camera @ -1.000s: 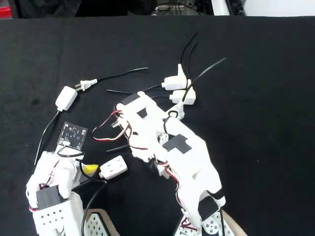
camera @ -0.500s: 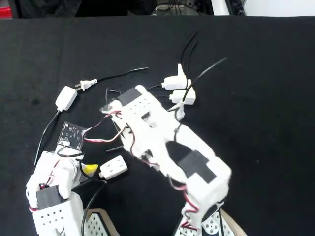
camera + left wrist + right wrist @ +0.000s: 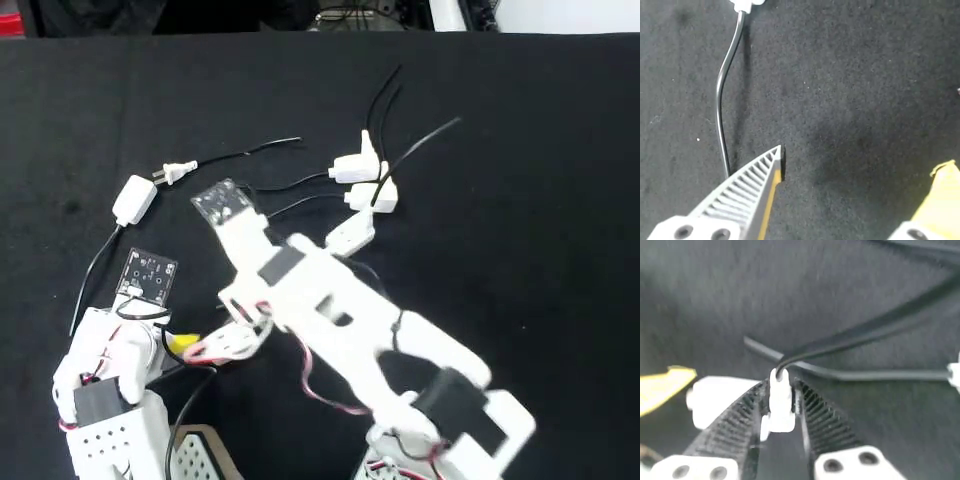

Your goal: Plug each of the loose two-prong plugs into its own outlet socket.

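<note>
While the right fingers [image 3: 735,425] pinch a white plug [image 3: 780,405] by its sides, the step in hand looks like bringing it to the white socket [image 3: 715,397] just beside it on the black surface [image 3: 520,200]. Next, I think the prongs must line up with the slots, then push straight in. The right wrist view shows the pinch up close; the high view shows another loose plug [image 3: 172,172] well apart. The left fingers [image 3: 750,180] are spread wide, holding nothing.

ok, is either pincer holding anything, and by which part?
Right pincer clamps a white plug by its body, its cord exiting past the tips. Left pincer is open and empty.
</note>
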Motion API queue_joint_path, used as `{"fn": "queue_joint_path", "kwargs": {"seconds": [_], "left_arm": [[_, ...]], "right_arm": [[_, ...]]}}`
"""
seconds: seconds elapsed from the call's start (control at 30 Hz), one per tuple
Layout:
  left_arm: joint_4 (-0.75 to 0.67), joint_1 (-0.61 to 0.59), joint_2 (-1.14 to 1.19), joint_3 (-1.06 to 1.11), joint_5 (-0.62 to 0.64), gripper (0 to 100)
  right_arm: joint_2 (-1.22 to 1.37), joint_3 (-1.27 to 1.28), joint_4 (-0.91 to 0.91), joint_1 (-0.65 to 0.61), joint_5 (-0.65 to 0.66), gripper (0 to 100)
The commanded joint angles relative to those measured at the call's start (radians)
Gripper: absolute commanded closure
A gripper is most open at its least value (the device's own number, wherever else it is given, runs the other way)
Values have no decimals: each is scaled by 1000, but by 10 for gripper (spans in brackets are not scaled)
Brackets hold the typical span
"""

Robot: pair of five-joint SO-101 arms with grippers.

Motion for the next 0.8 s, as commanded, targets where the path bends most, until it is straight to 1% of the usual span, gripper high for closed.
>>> {"fn": "queue_joint_path", "kwargs": {"seconds": [0.0,0.1,0.23,0.37,0.57,0.77], "left_arm": [[-18,-2,-6,19,-6,554],[-18,-1,-6,19,-8,554],[-18,4,-6,19,-8,554],[-18,4,-6,19,-8,554],[-18,4,-6,19,-6,554],[-18,4,-6,19,-6,554]], "right_arm": [[-183,174,-219,-12,-23,986],[-335,302,-292,-12,-21,986],[-519,429,-313,-17,-21,986],[-633,544,-353,-29,-23,986],[-642,705,-600,-101,-71,986],[-596,714,-629,-100,-80,986]]}}
